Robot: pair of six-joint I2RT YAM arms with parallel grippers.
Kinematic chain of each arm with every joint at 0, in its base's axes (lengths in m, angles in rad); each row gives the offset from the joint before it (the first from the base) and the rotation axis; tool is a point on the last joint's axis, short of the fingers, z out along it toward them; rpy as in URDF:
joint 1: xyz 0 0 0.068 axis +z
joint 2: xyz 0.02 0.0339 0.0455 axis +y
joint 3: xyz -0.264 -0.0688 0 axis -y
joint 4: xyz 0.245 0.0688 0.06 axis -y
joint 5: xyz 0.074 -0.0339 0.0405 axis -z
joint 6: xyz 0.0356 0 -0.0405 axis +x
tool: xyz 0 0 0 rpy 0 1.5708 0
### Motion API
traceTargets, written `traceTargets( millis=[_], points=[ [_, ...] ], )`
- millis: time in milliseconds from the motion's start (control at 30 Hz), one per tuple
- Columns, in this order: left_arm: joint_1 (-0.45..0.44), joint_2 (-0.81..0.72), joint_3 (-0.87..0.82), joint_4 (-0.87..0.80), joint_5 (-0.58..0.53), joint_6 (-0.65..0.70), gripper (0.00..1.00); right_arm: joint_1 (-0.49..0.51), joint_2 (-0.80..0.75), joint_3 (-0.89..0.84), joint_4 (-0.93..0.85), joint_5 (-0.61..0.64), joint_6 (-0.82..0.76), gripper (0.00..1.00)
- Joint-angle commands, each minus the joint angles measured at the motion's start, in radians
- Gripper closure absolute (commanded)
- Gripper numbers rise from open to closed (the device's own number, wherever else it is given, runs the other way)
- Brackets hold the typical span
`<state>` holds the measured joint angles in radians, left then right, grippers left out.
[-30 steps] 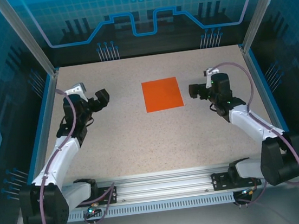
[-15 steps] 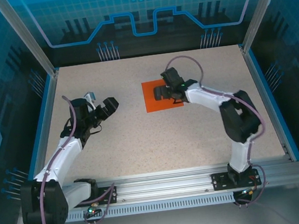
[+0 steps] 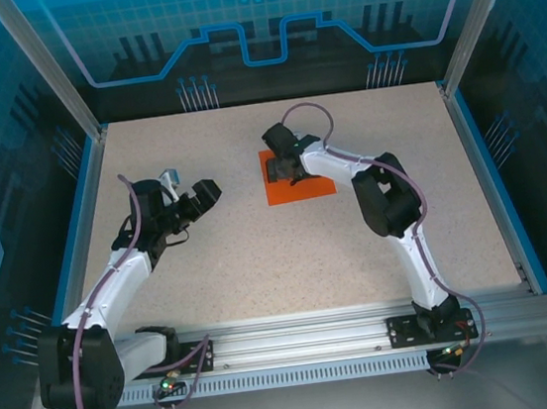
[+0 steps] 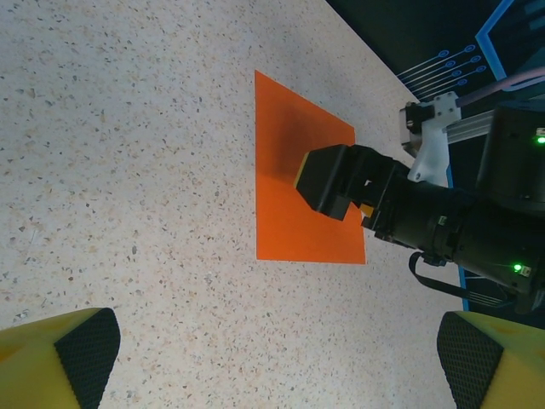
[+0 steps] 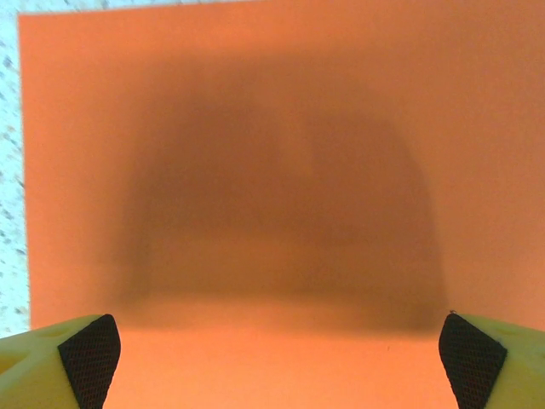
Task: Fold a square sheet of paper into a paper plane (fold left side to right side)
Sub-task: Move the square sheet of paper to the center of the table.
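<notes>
Orange and uncreased, the square sheet of paper (image 3: 313,186) lies flat toward the back of the speckled worktop (image 3: 260,256). No fold has been made, so every fold is left to do. Jaws spread wide and empty, the right gripper (image 3: 279,168) hangs low over the sheet's left part, having swung across from the right side a second ago. The left gripper (image 3: 204,190), also wide open, has edged slightly nearer. The paper has not moved.

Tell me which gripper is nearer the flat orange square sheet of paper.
Right. The right gripper hovers over the left part of the orange square sheet of paper; the left gripper sits apart, off its left side.
</notes>
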<state>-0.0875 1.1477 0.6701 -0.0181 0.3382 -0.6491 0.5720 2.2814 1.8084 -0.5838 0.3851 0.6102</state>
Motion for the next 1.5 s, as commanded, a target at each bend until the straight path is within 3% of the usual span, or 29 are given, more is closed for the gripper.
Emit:
traceTargets(
  millis=[0, 400, 767, 1033, 1233, 1467],
  points=[
    [-0.008, -0.009, 0.014, -0.017, 0.022, 0.010, 0.01, 0.017, 0.026, 0.031, -0.095, 0.010, 0.046, 0.00],
    [-0.007, -0.019, 0.018, -0.036, 0.013, 0.006, 0.01, 0.053, 0.003, -0.047, -0.140, -0.019, 0.097, 0.00],
    [-0.008, -0.031, 0.017, -0.067, -0.002, 0.011, 0.01, 0.160, -0.129, -0.262, -0.106, -0.022, 0.227, 0.00],
    [-0.007, -0.021, 0.024, -0.092, -0.001, -0.005, 0.01, 0.224, -0.209, -0.316, -0.101, -0.014, 0.253, 0.00],
    [-0.007, 0.049, 0.061, -0.111, 0.071, -0.033, 0.01, 0.220, -0.279, -0.271, -0.086, 0.029, 0.174, 0.00],
    [-0.041, 0.224, 0.138, -0.074, 0.216, -0.061, 0.11, 0.169, -0.351, -0.326, -0.038, 0.029, 0.140, 0.00]
  ],
)
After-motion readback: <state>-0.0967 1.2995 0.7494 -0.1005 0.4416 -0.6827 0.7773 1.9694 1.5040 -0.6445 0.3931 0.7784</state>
